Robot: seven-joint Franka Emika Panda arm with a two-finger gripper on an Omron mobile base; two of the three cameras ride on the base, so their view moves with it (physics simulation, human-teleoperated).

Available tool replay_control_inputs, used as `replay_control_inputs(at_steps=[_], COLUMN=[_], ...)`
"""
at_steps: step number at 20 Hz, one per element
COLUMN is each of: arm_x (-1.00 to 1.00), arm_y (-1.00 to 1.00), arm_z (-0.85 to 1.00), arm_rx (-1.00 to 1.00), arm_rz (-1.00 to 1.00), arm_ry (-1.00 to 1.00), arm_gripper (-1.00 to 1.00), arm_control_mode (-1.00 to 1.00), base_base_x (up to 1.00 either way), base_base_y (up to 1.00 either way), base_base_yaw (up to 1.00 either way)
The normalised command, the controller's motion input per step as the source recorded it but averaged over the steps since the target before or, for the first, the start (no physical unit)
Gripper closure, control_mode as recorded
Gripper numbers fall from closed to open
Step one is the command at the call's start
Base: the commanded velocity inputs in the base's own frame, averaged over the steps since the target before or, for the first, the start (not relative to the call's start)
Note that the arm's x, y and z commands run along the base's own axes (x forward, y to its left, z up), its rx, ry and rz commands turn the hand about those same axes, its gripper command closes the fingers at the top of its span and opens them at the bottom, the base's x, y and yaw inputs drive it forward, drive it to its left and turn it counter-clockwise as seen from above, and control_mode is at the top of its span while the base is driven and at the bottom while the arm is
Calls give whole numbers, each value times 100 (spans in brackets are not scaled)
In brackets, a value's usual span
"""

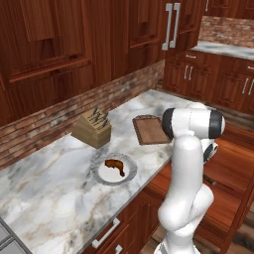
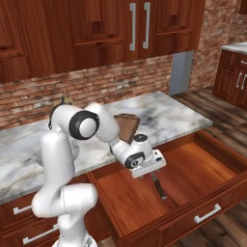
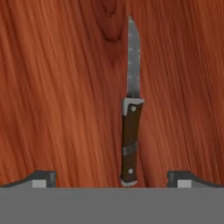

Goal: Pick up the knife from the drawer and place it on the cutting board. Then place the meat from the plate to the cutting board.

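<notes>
The arm bends at its elbow and reaches forward and down, wrist turned so the gripper points straight downward. Its jaws stand wide apart (as wide as they go), both fingertips level, with nothing clamped between them.

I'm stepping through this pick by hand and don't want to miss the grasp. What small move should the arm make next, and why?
Probably lower the gripper straight down, then close. The jaws stand wide open above the knife, which lies flat on the drawer floor with its handle between the fingertips, a little nearer one of them. Nothing is held yet, and the cutting board is bare.
</notes>
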Motion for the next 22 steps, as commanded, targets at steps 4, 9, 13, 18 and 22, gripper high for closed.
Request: replay_control_inputs(at_steps=[4,9,13,18,22], arm_x=[-13,-18,-21,-33,-37], arm_y=[-75,-54,-38,-10,14], arm_z=[-4,-11,-21,-30,-11], arm_rx=[4,1,0,0,0], arm_rz=[0,0,0,0,-4], arm_ry=[0,0,0,-1,-16], arm_gripper=[-100,-100,-100,-100,-100], arm_control_mode=[-100,-100,-100,-100,-100], base_base_x=[0,0,0,0,0], base_base_y=[0,0,0,0,0], base_base_yaw=[0,0,0,0,0])
